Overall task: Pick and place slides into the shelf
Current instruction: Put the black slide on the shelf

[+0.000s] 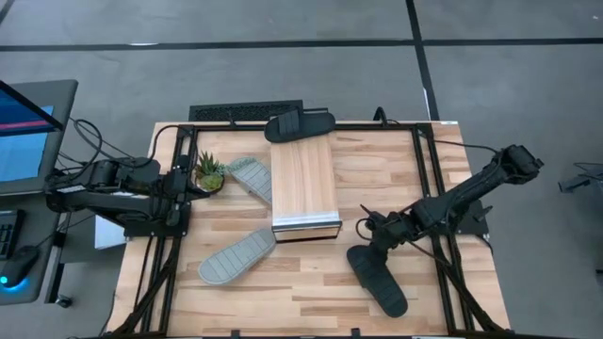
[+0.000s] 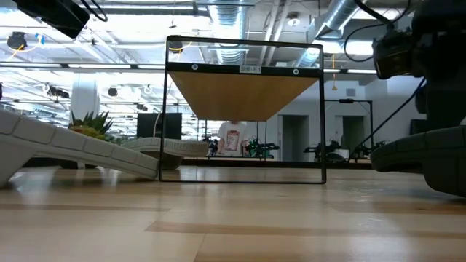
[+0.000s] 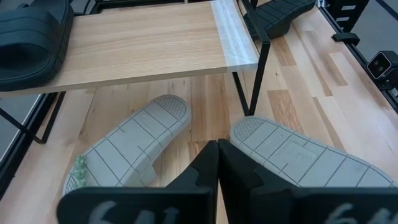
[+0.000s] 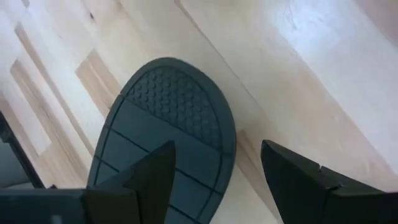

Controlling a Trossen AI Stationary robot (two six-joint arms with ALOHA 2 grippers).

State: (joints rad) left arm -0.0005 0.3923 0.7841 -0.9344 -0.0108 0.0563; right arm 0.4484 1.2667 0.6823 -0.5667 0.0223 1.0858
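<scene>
The right wrist view shows the right gripper [image 4: 217,171] spread wide over a black sandal [image 4: 165,134]; left gripper [image 3: 217,168] closed.

Wood table [image 1: 396,179]: shelf [image 1: 303,185], 3 slides, plant [image 1: 208,172]; 1 black slide [image 1: 300,124] atop shelf.
</scene>
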